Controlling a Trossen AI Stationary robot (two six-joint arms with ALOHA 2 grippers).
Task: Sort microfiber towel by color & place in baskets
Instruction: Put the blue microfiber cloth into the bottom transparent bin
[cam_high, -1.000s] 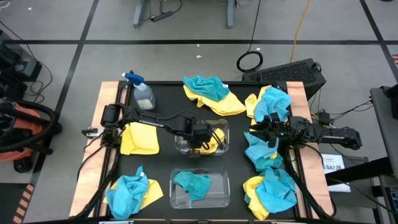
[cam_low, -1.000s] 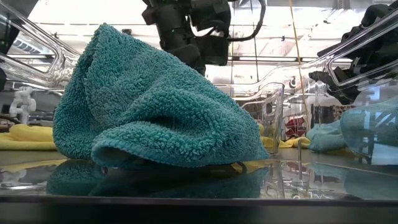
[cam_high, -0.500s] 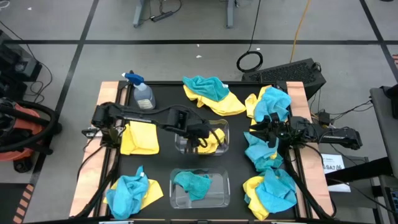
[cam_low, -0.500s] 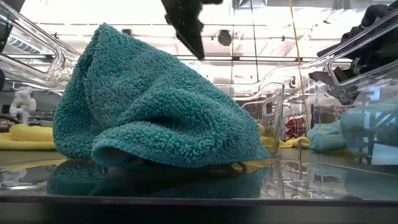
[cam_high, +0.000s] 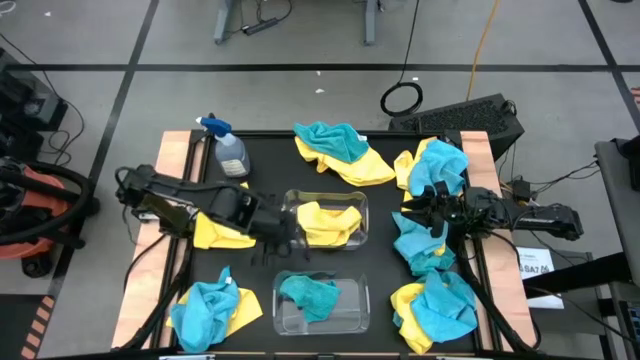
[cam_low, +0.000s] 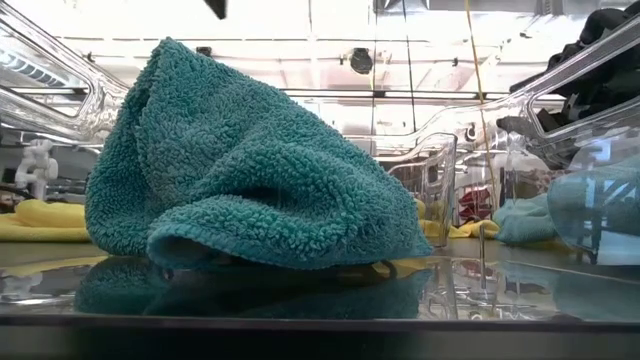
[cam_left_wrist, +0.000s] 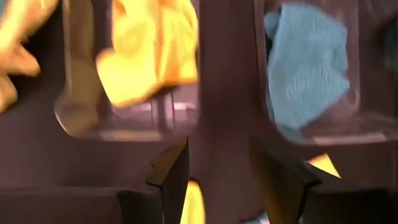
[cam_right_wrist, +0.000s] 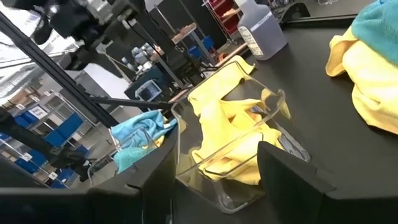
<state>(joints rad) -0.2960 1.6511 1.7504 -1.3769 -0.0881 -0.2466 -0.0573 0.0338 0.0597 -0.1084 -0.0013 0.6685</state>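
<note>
Left gripper (cam_high: 283, 243) (jaws apart, empty) just left of the baskets (cam_high: 352, 207).

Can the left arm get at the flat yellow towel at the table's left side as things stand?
Probably yes. The left gripper, open and empty, sits just beside the flat yellow towel, which lies uncovered on the table with nothing on top.

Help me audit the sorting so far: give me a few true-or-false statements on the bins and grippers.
1. The far bin holds a yellow towel. True.
2. The near bin holds a yellow towel. False: it holds a teal towel.
3. The left gripper grips a towel. False: its open fingers hold nothing, just outside the far bin.
4. The right gripper is at the table's right side, open. True.
5. The spray bottle stands inside a bin. False: it stands on the table's far left.
</note>
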